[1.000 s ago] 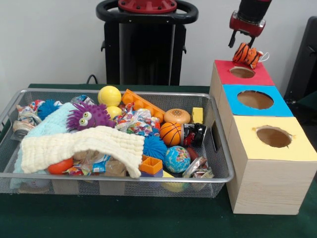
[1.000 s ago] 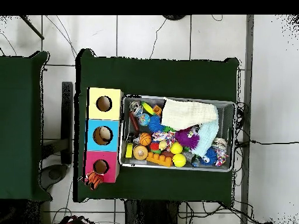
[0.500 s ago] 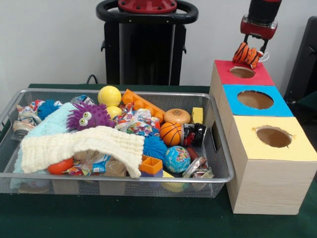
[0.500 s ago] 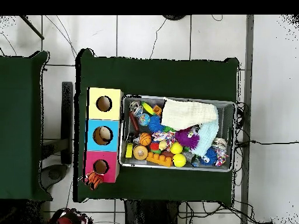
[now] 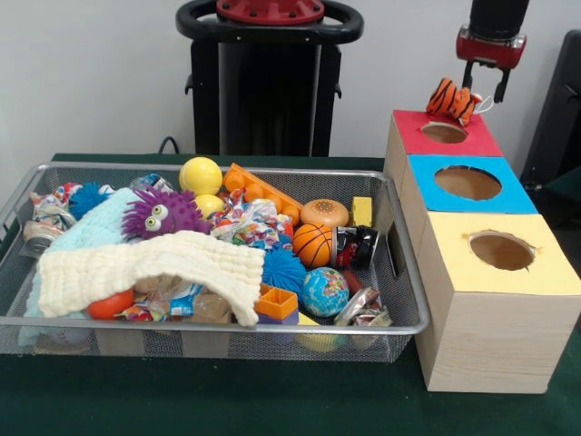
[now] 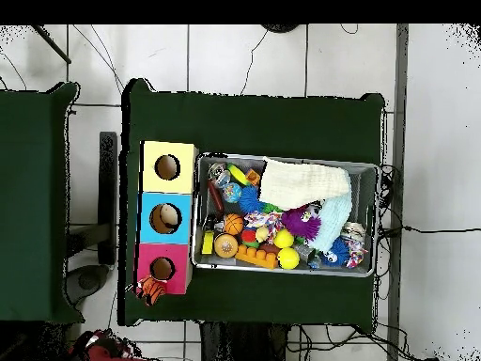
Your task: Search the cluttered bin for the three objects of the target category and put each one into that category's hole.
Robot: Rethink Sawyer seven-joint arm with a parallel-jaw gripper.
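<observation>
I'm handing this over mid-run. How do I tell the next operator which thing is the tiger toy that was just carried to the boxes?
Find the row of three wooden boxes beside the wire bin, and take the red-topped box, farthest from the camera. The tiger toy sits on its far edge behind the hole, just below the open gripper. It is the only orange, black-striped plush outside the bin.

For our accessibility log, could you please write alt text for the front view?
A tiger plush sits at the red box's far edge, beside its hole, under the open gripper. Left, a mesh bin holds toys and a cream cloth.
</observation>
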